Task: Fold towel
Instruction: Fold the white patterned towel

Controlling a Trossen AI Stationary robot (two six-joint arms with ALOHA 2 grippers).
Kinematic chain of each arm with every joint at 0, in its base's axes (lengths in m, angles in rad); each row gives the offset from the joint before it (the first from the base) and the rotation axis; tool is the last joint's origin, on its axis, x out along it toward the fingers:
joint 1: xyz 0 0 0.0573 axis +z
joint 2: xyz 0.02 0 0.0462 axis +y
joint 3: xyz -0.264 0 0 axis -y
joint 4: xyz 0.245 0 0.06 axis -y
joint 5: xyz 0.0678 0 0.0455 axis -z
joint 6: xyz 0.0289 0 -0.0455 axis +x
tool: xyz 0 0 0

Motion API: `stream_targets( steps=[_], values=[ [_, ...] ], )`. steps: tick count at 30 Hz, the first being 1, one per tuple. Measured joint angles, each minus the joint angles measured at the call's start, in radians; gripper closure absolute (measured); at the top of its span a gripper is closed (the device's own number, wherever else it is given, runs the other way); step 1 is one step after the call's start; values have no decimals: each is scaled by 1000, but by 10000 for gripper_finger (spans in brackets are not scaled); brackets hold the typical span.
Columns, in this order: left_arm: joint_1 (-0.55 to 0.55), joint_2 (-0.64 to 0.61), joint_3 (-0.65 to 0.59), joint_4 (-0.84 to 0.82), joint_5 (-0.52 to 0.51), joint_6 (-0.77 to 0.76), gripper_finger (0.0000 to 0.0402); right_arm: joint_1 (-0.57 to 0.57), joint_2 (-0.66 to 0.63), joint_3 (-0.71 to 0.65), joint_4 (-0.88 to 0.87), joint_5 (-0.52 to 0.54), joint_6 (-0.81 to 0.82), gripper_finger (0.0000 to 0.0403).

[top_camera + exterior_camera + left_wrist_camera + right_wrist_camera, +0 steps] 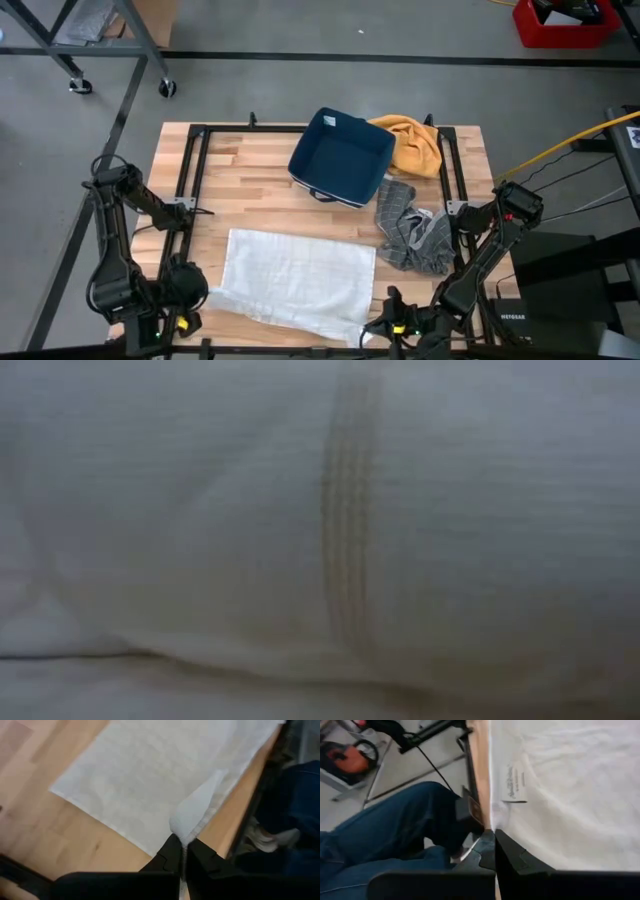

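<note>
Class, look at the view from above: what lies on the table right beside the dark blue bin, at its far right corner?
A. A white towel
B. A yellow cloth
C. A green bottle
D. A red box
B: a crumpled yellow cloth lies against the dark blue bin, while the white towel lies spread near the front edge.

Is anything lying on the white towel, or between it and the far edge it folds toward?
Nothing visible lies on the white towel. Both claws, left and right, pinch its near corners. The grey cloth sits just past its far right corner.
</note>
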Motion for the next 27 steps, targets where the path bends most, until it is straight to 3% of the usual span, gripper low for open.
stream_targets(
  steps=[6, 15, 27],
  values=[
    [9, 0, 0, 116, 9, 103, 402, 3, -9, 0, 61, -61, 80, 403],
    [-27, -1, 0, 474, 71, 250, 402, 8, -52, 0, 407, -266, -51, 403],
    [-77, 27, 0, 607, 72, 199, 402, 8, -35, 0, 422, -281, -14, 403]
  ],
)
